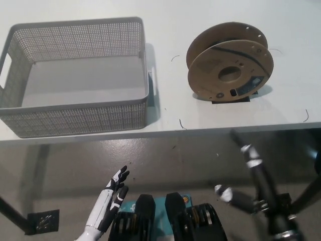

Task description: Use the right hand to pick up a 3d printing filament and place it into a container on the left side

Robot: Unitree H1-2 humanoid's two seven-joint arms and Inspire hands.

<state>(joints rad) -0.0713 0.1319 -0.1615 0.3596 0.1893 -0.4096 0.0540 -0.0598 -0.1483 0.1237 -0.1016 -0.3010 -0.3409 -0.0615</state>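
Your right hand [251, 173], the black one, is hanging below the table's front edge at the lower right, and it is holding nothing; its fingers are spreading apart, so you are seeing it open. Well above it, the filament spool [229, 63] is standing on its edge on the white table [170, 25], at the right side, with its brown cardboard flanges tilting a little and dark filament showing between them. You are seeing 1 grey mesh container [75, 103] at the left side of the table, well apart from the spool, and nothing is lying inside it. Your white left hand [111, 198] is resting low at the lower left, under the table edge, with its fingers extending loosely and holding nothing.
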